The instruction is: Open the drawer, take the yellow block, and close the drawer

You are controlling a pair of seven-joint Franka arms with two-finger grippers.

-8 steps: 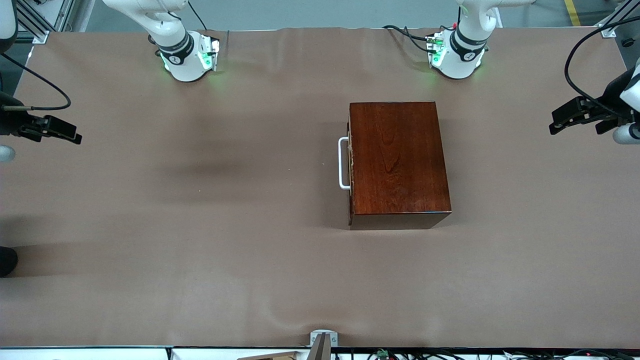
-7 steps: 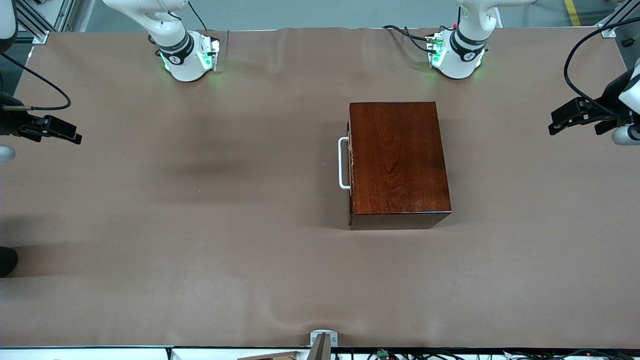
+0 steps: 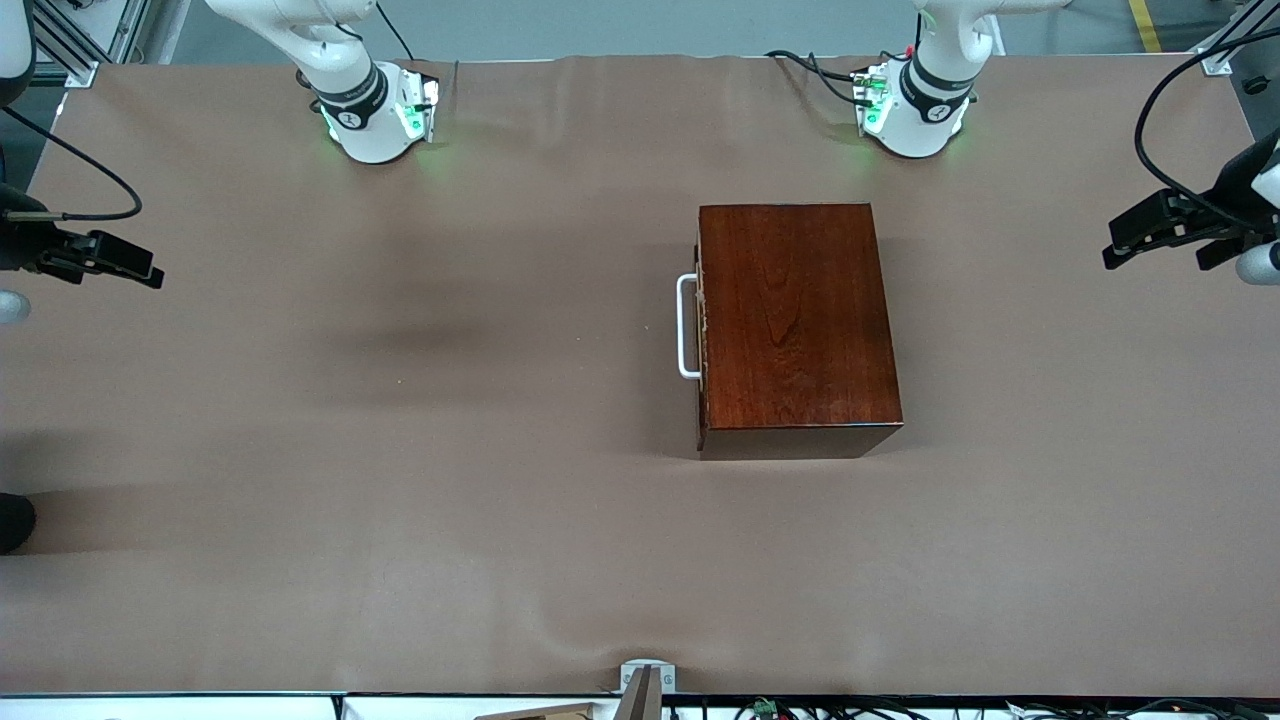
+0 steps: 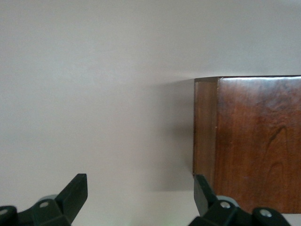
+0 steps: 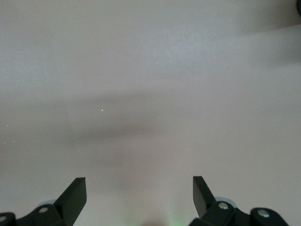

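Observation:
The dark reddish-brown cabinet (image 3: 800,325) stands on the table, toward the left arm's end. Its drawer is pushed fully in, and only the white U-shaped handle (image 3: 687,327) shows, facing the right arm's end. The yellow block is hidden. My left gripper (image 3: 1152,255) hangs open over the table's end on the left arm's side, well apart from the cabinet. In the left wrist view one corner of the cabinet (image 4: 254,141) shows past the left gripper (image 4: 140,188). My right gripper (image 3: 120,262) waits open at the other end of the table, and the right gripper (image 5: 139,188) has only bare cloth under it.
A brown cloth (image 3: 400,480) covers the whole table. Both arm bases (image 3: 375,115) (image 3: 915,110) stand along the edge farthest from the front camera. A small metal bracket (image 3: 647,680) sits at the nearest edge. Wide bare cloth lies in front of the drawer.
My left gripper has drifted slightly away from the cabinet, toward its end of the table. The right arm and the cabinet have not moved.

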